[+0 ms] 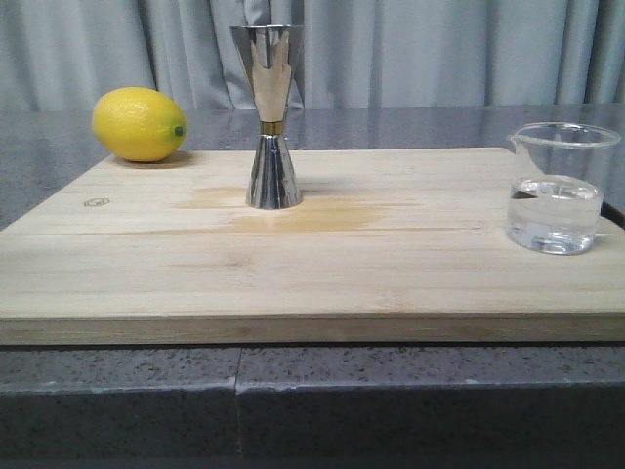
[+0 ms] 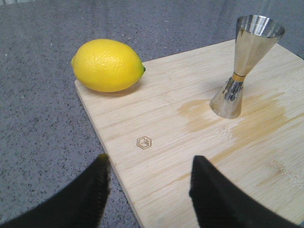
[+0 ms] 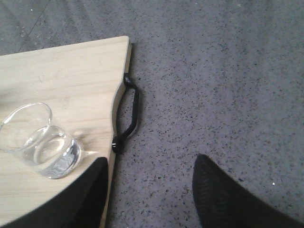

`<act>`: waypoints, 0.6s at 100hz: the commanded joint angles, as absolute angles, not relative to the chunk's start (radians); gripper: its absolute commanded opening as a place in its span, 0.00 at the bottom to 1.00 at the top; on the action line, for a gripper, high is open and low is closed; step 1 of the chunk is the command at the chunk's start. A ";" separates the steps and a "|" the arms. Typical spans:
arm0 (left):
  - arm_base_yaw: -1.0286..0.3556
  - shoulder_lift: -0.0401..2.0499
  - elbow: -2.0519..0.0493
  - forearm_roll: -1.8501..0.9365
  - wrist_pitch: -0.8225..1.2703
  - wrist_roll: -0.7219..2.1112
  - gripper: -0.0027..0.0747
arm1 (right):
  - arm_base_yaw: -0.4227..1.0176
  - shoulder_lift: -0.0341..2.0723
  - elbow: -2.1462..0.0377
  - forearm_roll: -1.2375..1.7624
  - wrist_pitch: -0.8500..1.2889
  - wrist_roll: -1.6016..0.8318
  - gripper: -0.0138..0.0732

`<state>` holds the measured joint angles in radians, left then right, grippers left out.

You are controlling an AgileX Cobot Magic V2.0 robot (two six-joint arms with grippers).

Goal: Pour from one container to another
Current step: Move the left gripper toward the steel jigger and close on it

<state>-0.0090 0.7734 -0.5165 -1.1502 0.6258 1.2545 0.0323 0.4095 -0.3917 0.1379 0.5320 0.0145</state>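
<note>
A clear glass beaker (image 1: 555, 188) with water in its lower part stands upright near the right end of the wooden board (image 1: 312, 283); it also shows in the right wrist view (image 3: 40, 140). The polished steel jigger (image 1: 270, 119) with a gold band stands upright at the board's back middle, and is seen too from the left wrist (image 2: 243, 64). My left gripper (image 2: 149, 164) hangs open above the board's left corner, holding nothing. My right gripper (image 3: 149, 164) is open over the grey counter, just beside the board's right edge and the beaker. Neither gripper appears in the front view.
A yellow lemon (image 1: 140, 123) lies at the board's back left corner (image 2: 108, 65). A wet stain (image 1: 312, 213) spreads around the jigger's foot. A black handle (image 3: 129, 114) is fixed to the board's right edge. Speckled grey counter (image 3: 223, 85) surrounds the board; curtains hang behind.
</note>
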 commanded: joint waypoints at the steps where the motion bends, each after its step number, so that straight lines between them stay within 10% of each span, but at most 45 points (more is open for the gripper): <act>1: -0.007 0.805 -0.554 -1.290 0.622 1.377 0.72 | 0.033 0.426 -0.414 0.147 0.451 0.010 0.55; 60: -0.201 1.282 -0.575 -1.850 0.850 2.113 0.73 | 0.064 0.471 -0.396 0.358 0.457 -0.281 0.55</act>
